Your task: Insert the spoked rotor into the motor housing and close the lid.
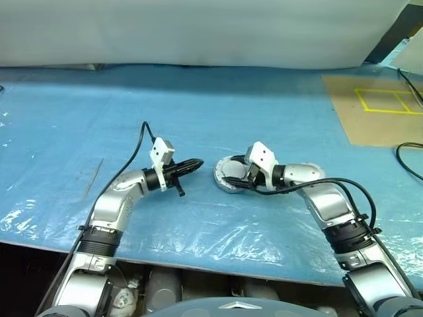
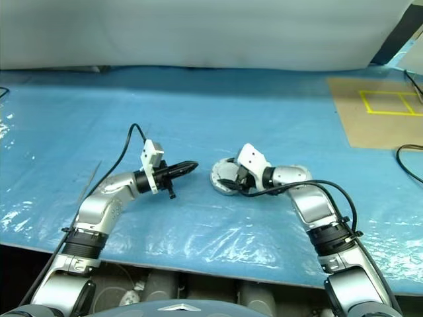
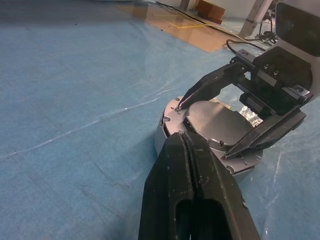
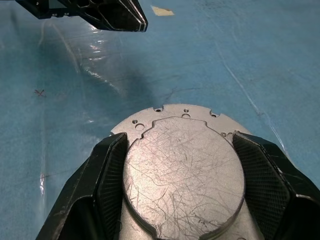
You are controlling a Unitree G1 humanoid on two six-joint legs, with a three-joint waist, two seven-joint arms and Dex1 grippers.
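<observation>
Covering the surface (image 1: 218,119) is wrinkled blue sheeting, brown board (image 1: 380,109) beyond. Right fingers (image 4: 112,172) flank the lidded motor housing (image 4: 182,165), perhaps touching; left fingers (image 3: 192,200) clenched empty beside it.

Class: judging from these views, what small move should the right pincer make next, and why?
Probably open again: the right pincer straddles the round lid on the motor housing, fingers beside its edge, while the shut left pincer waits alongside.
</observation>
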